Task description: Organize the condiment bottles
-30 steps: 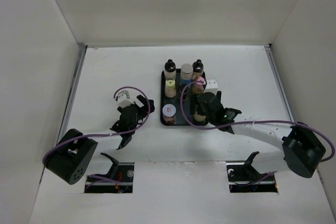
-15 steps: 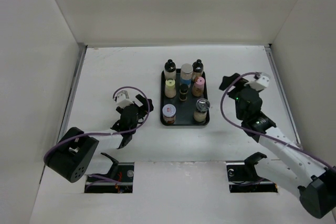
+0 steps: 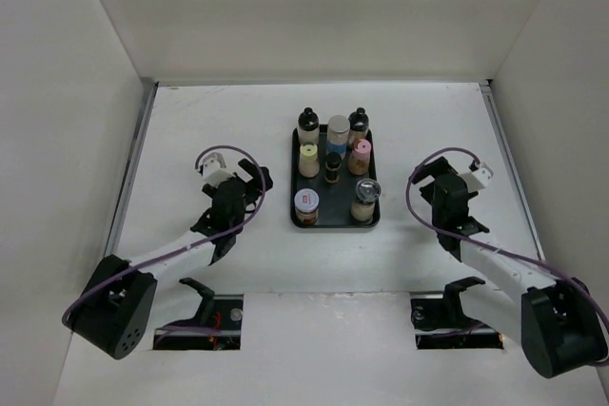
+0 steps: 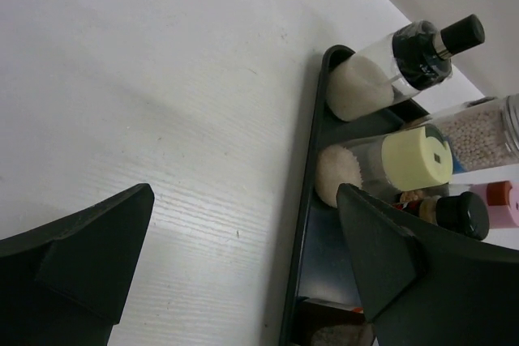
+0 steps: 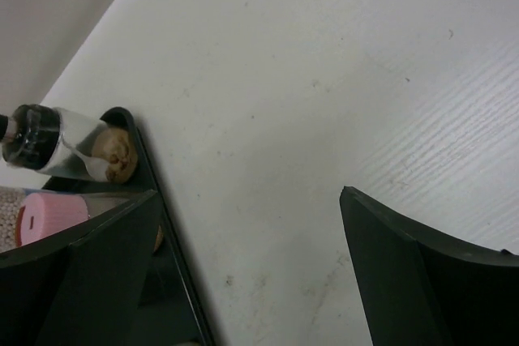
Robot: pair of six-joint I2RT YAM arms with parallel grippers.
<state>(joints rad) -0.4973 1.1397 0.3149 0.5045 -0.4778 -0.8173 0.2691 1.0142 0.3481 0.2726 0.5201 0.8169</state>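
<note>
Several condiment bottles stand upright in a flat black tray (image 3: 333, 208) at mid-table. The back row holds a black-capped bottle (image 3: 306, 124), a blue-labelled one (image 3: 338, 130) and another black-capped one (image 3: 359, 124). Behind the front row are a pale yellow cap (image 3: 308, 159), a small dark bottle (image 3: 332, 166) and a pink cap (image 3: 361, 154). A red-labelled jar (image 3: 305, 204) and a clear-topped shaker (image 3: 365, 199) stand in front. My left gripper (image 3: 255, 185) is open and empty, left of the tray. My right gripper (image 3: 433, 170) is open and empty, right of it.
In the left wrist view the left gripper (image 4: 245, 192) hangs over bare table beside the tray rim (image 4: 304, 224), near the pale yellow cap (image 4: 405, 164). In the right wrist view the right gripper (image 5: 250, 193) is over bare table, with the tray rim (image 5: 174, 249) at its left finger.
My right arm has drawn back from over the tray's front right to the table on its right, leaving the clear-topped shaker standing there. The left arm shifted slightly.
</note>
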